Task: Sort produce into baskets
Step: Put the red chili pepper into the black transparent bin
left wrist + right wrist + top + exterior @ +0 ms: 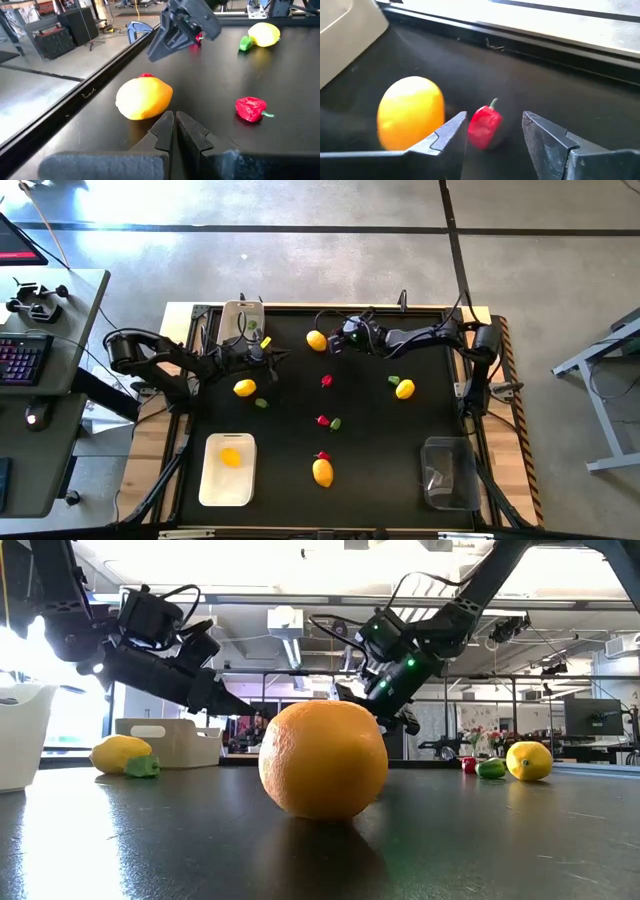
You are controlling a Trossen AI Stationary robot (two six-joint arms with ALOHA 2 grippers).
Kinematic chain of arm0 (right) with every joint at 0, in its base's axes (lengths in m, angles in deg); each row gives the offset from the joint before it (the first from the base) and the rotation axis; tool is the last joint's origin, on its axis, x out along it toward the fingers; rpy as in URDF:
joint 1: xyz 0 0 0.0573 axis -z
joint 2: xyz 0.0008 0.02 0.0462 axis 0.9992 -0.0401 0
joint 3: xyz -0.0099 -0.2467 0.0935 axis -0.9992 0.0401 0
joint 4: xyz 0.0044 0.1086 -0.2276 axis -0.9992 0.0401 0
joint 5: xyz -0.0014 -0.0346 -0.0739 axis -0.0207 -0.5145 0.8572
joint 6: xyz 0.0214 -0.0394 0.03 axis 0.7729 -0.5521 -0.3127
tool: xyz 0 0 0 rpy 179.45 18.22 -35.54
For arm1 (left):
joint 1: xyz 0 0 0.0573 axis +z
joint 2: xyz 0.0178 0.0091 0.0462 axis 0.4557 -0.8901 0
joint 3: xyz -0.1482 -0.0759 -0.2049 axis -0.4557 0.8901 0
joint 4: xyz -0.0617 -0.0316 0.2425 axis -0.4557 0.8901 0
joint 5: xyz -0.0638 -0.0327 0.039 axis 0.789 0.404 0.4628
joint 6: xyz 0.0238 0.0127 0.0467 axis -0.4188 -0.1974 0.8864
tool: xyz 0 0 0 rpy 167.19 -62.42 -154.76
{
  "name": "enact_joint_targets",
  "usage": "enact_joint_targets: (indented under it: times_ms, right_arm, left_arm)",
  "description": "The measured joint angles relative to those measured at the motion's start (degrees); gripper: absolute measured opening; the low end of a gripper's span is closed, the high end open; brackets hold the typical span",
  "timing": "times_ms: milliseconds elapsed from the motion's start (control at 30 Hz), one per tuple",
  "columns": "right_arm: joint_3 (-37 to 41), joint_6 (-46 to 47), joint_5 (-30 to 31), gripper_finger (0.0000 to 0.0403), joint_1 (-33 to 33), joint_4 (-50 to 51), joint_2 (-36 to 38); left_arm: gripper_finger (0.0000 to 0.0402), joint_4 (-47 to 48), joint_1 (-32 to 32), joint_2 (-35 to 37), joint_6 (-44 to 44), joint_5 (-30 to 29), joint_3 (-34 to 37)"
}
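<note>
Produce is mostly lying loose beyond the white tray [212, 485], which holds one lemon [231, 457], while I'm bracketing a red piece [485, 126] with my right gripper [495, 131] part-open, left gripper [174, 131] pinched empty.

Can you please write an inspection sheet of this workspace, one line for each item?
Surface: black mat on a wooden table.
Job's things: white tray holds one yellow piece; beige tub at the far edge; clear bin looks empty. Loose lemons, red peppers and green pieces lie scattered.
Clutter: nothing seen on the mat.
Grippers: left gripper shut, holding nothing, close to a lemon. Right gripper open, a red pepper between its fingers.
Cables: black cables loop at the far edge.
Surroundings: desk with keyboard; concrete floor.
</note>
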Motion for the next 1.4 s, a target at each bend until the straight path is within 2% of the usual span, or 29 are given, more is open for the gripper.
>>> enact_joint_targets:
  times_ms: [133, 467, 667, 800, 1133, 1400]
  right_arm:
    - [-3.12, 0.07, -0.3, 0.0179, 0.19, 4.44, -0.46]
    - [-20.25, -1.76, -0.11, 0.02, 0.25, 27.27, -9.22]
    - [-23.6, -0.52, -0.14, 0.0194, 0.27, 31.22, -12.2]
    - [-23.6, -0.27, 0.51, 0.017, 0.33, 32.66, -12.34]
    - [-23.58, -4.29, -0.4, 0.0069, 0.33, 34.02, -12.34]
    - [-23.55, -9.19, 1.17, 0.0043, -1.15, 39.78, -9.39]
  left_arm:
    - [0.0007, 0.54, -0.02, 0.0, -0.16, 0.0, 0.0]
    - [0.0007, 0.99, -0.06, 0.0, -0.16, 0.04, 0.0]
    - [0.0007, 2.28, -0.05, 0.0, -0.16, 0.07, 0.0]
    - [0.0007, 2.41, -0.06, 0.0, -0.16, 0.07, 0.0]
    - [0.0007, 2.65, -0.06, 0.0, -0.18, 0.07, 0.0]
    - [0.0007, 3.34, -0.06, 0.0, -0.16, 0.07, 0.02]
